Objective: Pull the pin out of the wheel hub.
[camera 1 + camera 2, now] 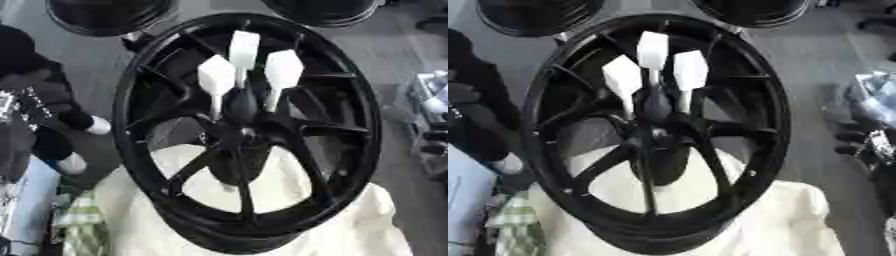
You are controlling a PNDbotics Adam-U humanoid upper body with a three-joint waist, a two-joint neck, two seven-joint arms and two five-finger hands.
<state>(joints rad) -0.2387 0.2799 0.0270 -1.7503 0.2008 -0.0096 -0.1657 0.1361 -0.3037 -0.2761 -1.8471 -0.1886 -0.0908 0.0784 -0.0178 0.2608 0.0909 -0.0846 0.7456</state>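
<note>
A big black wheel hub (360,150) with several spokes stands tilted on a white cloth (367,225), filling the middle of both views. Three white pins with cube-shaped heads stick up out of its centre (245,134): one at the left (216,76), one at the top (243,48) and one at the right (283,69). Their thin stems run down into the dark centre piece. My hands show at the left and right edges.
Two more black wheels lie on the floor beyond, at upper left (109,15) and upper right (324,10). A person in dark clothes and white shoes (35,105) is at the left. Mixed clutter (433,105) lines the right edge. A green checked cloth (79,220) lies at lower left.
</note>
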